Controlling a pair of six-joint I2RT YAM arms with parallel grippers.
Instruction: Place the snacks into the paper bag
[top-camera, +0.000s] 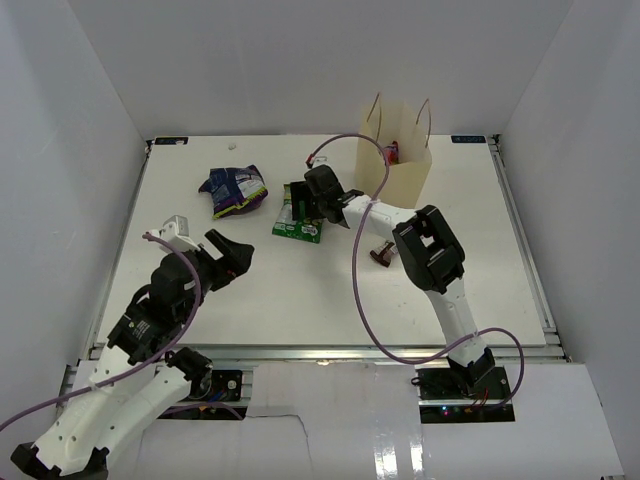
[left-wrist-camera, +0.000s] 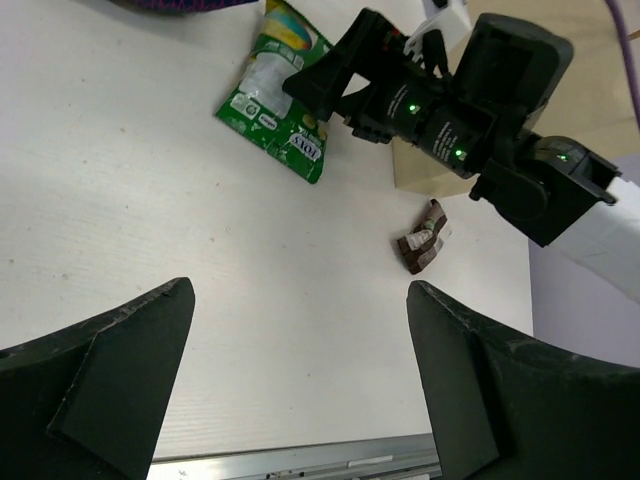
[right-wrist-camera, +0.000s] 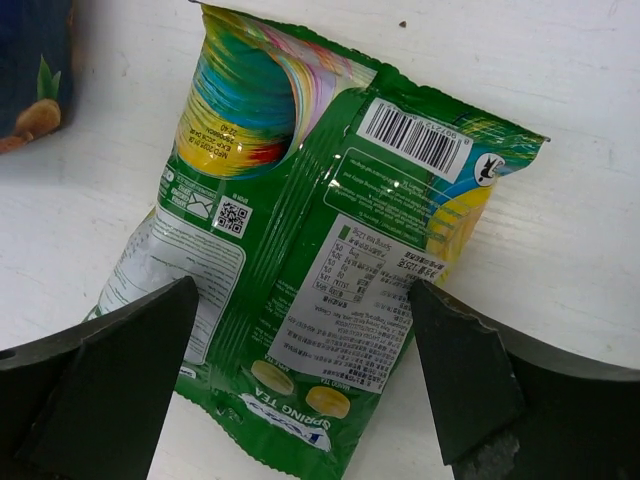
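Note:
The green-white pack lies flat at mid table; it also shows in the right wrist view and the left wrist view. My right gripper hovers over it, open, with the pack between its fingers. A purple-blue bag lies to the left of it. A brown chocolate bar lies under the right arm and shows in the left wrist view. The tan paper bag stands upright at the back right, with something red inside. My left gripper is open and empty above bare table.
White walls enclose the table on three sides. The right arm stretches across the table's middle from the near right. A purple cable loops beside it. A metal rail runs along the table's near edge.

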